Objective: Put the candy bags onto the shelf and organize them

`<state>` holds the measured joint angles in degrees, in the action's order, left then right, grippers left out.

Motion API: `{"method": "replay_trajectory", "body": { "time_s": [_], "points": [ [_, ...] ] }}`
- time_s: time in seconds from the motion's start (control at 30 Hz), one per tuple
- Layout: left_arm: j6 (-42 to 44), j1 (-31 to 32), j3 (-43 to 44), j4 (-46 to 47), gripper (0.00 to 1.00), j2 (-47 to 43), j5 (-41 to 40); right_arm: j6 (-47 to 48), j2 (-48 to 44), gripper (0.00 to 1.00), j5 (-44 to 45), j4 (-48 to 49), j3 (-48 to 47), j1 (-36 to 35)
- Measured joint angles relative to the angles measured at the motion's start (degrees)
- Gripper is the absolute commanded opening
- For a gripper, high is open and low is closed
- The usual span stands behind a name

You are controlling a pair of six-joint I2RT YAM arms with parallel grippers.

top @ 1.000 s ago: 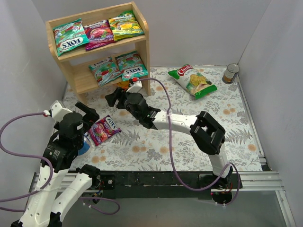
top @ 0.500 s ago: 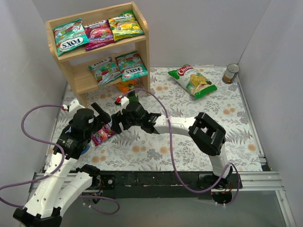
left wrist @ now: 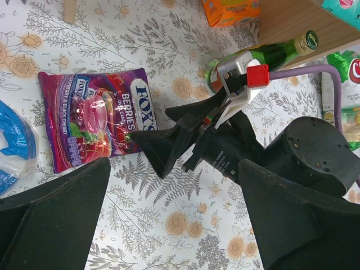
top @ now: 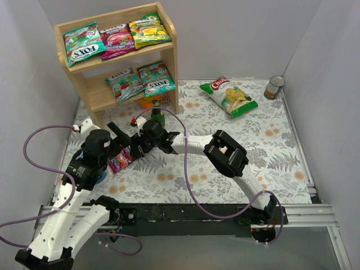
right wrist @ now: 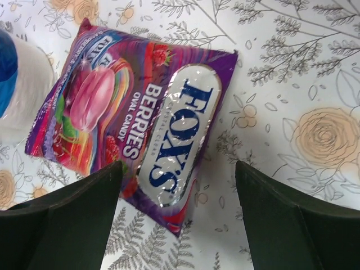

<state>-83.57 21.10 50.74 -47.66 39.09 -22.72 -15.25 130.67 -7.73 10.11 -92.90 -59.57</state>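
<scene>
In the last second the right arm has swung away from the foot of the shelf [top: 169, 62] and down toward 7 o'clock. The right fingers [top: 132, 151] now hang spread apart over the near end of the purple candy bag [right wrist: 135, 118], gripping nothing. The bag lies flat on the tabletop [top: 225, 157], at about 6 o'clock from the shelf, with a blue thing [top: 100, 177] just beside it. The left arm has come down and forward too, and the left fingers [top: 119, 136] are wide open and empty at the bag's 12 o'clock, close to the right arm's wrist. Five other bags [top: 84, 46] already sit on the shelf, three on top and two below, so this looks like the last one to fetch. I'd say a pickup is about to begin, though with both arms crowding one small bag they could easily bump each other.
</scene>
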Motion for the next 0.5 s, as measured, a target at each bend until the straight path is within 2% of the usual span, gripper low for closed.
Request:
{"method": "replay_trajectory", "body": {
  "time_s": [0.17,0.37,0.47,0.5],
  "points": [
    [0.02,0.00,0.52,-0.39,0.98,-0.66,-0.50,-0.76,1.73,0.87,-1.42,1.03,-1.31,1.05],
    [0.04,0.00,0.76,-0.48,0.98,-0.70,-0.74,-4.15,3.78,0.81,-7.06,4.04,-2.64,2.43],
    [0.04,0.00,0.76,-0.63,0.98,-0.70,-0.87,-5.90,4.59,0.72,-10.01,5.55,-2.91,2.95],
    [0.04,0.00,0.81,-0.72,0.98,-0.70,-0.90,-6.56,4.83,0.63,-10.82,5.92,-2.97,3.17]
  ]
}}
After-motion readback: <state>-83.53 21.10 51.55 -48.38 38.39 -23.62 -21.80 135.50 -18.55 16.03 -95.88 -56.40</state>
